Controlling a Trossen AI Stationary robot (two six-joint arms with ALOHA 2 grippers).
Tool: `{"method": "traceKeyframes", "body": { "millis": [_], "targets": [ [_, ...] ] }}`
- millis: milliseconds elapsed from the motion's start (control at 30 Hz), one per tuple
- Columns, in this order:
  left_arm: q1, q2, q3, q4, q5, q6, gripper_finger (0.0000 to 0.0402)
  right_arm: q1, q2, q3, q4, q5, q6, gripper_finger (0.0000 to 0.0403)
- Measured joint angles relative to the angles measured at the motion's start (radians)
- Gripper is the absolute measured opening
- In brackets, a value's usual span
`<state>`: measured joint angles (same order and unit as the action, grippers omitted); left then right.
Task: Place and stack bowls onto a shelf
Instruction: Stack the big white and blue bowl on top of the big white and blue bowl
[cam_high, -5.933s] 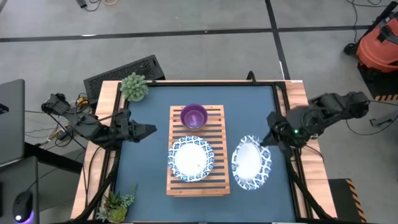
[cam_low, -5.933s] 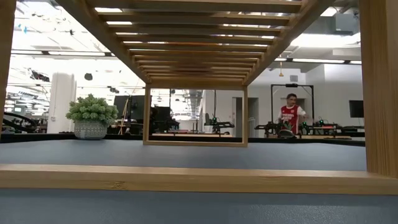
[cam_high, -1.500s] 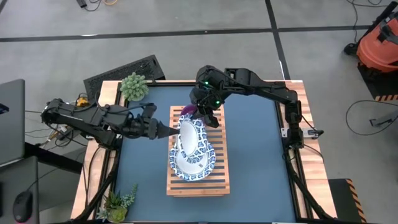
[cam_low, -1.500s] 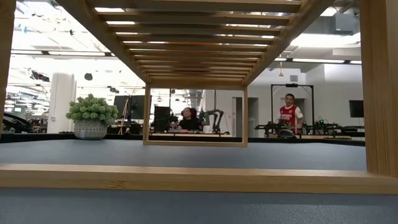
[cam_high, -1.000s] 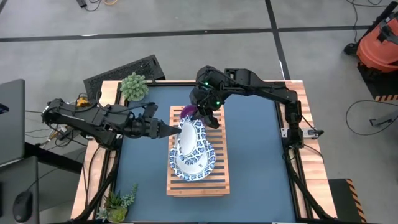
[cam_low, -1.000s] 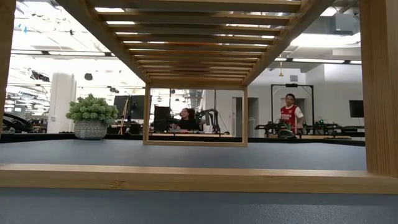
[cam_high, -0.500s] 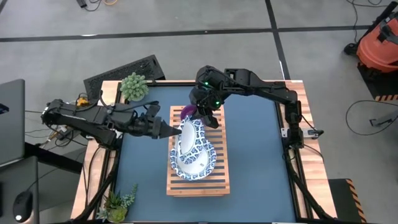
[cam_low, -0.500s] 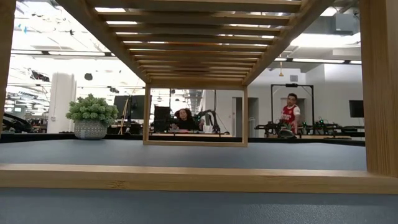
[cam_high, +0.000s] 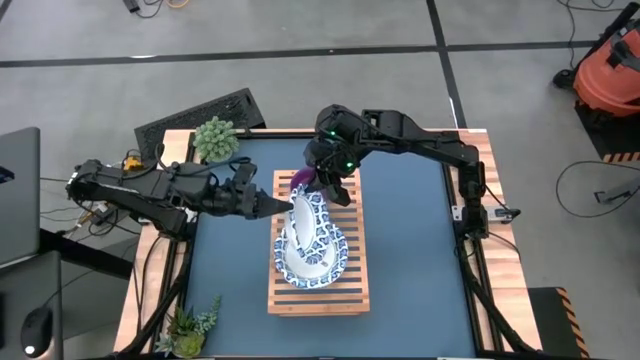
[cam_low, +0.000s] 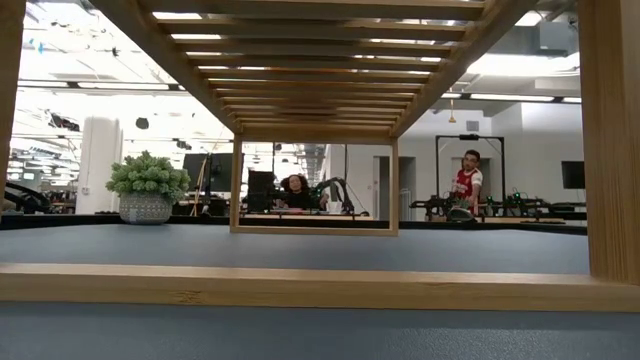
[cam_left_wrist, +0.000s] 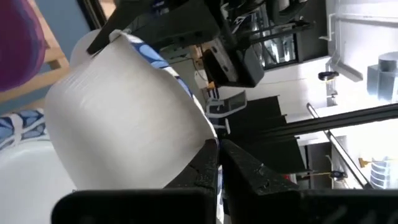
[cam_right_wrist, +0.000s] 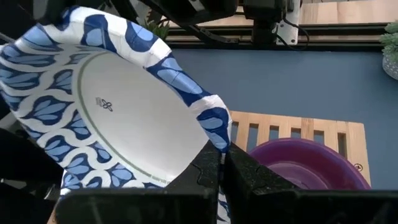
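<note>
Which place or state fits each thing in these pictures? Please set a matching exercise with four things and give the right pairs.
Things:
1. purple bowl
2. tilted dish
3. flat dish
4. potted plant

Places or states:
A. lying on the rack, under the tilted one
B. at the table's far left corner
C. pinched at its rim by both grippers
D. at the rack's far end, partly hidden by the right gripper

Pairs: 1-D, 2-C, 3-A, 4-B

A tilted dish (cam_high: 305, 225) leans over another dish (cam_high: 312, 268) on the shelf (cam_high: 355, 285).
</note>
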<state>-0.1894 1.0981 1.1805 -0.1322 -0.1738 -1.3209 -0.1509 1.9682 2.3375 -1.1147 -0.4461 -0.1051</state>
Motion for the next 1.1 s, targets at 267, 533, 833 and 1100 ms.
{"method": "traceKeyframes", "body": {
  "millis": [267,533,833,1100],
  "targets": [
    [0.0,-0.005,0.0,0.038,-0.014,0.045,0.0,-0.003,-0.048,0.0,0.002,0.003,-0.008,0.0081],
    [-0.019,-0.037,0.0,0.084,-0.037,0.13,0.0,-0.013,-0.15,0.001,-0.02,0.002,-0.02,0.0141],
    [-0.12,-0.084,0.0,0.17,-0.186,0.286,0.0,-0.017,-0.313,0.002,-0.045,0.002,0.004,0.0175],
    [-0.197,-0.063,0.0,0.458,-0.213,0.554,0.0,0.011,-0.385,-0.007,-0.124,-0.001,0.037,0.0173]
  ]
}}
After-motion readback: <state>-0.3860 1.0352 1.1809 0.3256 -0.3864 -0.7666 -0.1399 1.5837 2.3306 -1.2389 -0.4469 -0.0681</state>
